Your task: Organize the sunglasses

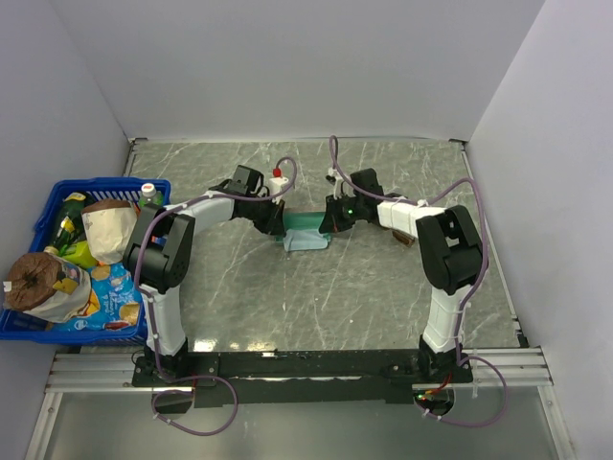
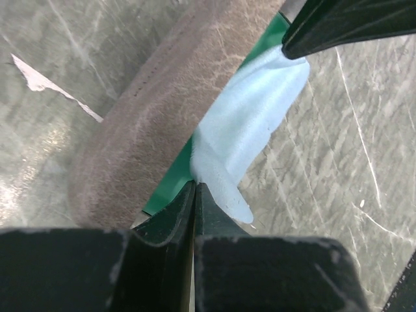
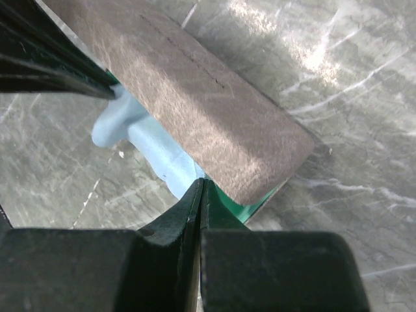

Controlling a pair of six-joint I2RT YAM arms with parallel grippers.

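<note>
Two grippers, one cloth, one case: both sets of jaws pinched together on the cloth.
The left gripper [image 2: 195, 187] nips one end of the light blue cloth [image 2: 250, 110] and the right gripper [image 3: 200, 185] nips the other, at 9 and 3 o'clock of the single grey-brown case [image 2: 149, 110]. All three views show the cloth slung between the tips beside the teal lining [image 2: 170, 185]. Only the top view shows one blue basket [image 1: 53, 206] of groceries at the table's [image 1: 383, 287] 9 o'clock. The sunglasses show partly in the top view, under the right arm.
</note>
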